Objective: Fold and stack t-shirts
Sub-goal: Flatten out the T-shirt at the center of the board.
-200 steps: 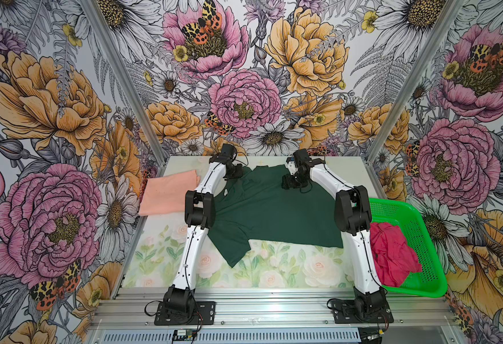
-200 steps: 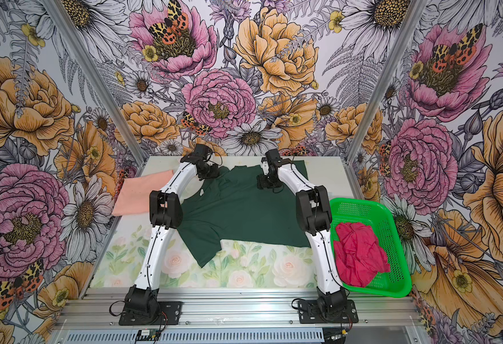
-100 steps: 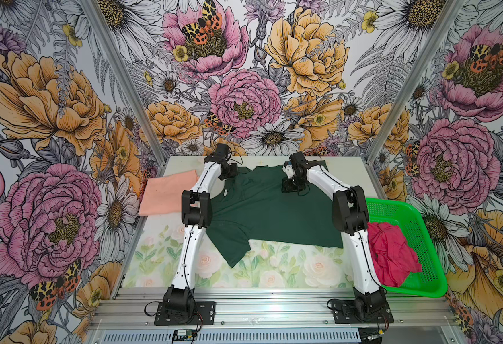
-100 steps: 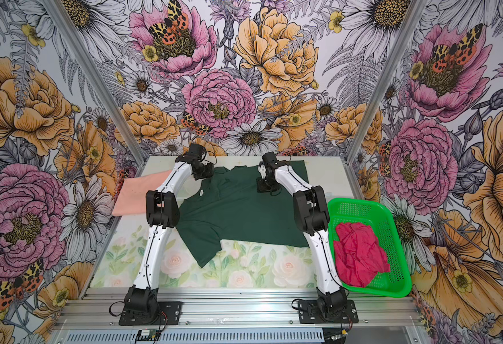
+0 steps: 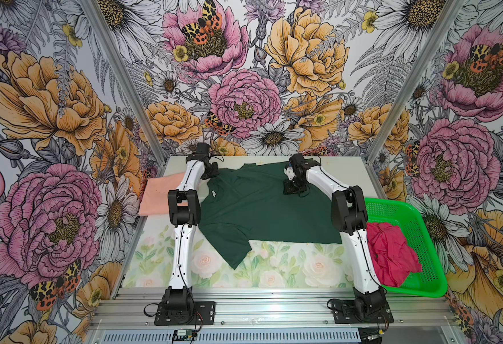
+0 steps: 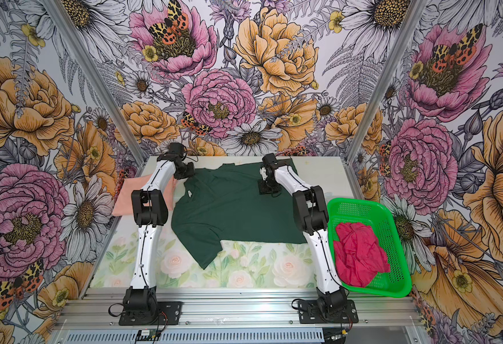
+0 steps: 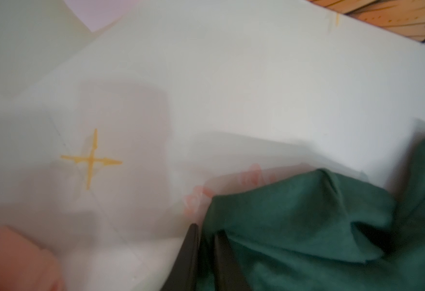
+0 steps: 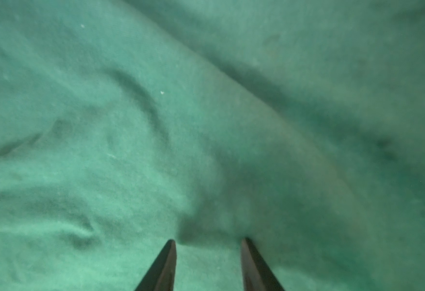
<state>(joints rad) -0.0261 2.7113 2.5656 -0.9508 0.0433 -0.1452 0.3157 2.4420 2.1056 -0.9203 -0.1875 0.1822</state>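
1. In a top view: the dark green t-shirt [image 5: 262,205] lies spread flat on the far half of the table [image 5: 274,268], between the two arms. One sleeve points toward the near edge. The peach t-shirt [image 5: 158,196] lies folded at the table's left edge. The crimson t-shirt [image 5: 390,259] is crumpled in the green basket [image 5: 417,226], beside the right arm.
2. In a top view: the left gripper [image 6: 186,172] is at the green shirt's far left corner, close to the peach shirt. The right gripper [image 6: 266,189] points down onto the far right part of the green shirt. Jaw gaps are too small to read from here.
3. Left wrist view: the left gripper [image 7: 206,229] has its jaws only a narrow gap apart at the bunched edge of the green cloth, and a dark fold sits in the gap. Cannot tell whether the fold is pinched. A yellow cross mark [image 7: 90,160] is on bare table just beside it, and blurred peach cloth shows in one corner.
4. Right wrist view: the right gripper [image 8: 209,241] has its jaws moderately apart, tips down at wrinkled green cloth. Nothing is caught between them. Green cloth fills the frame.
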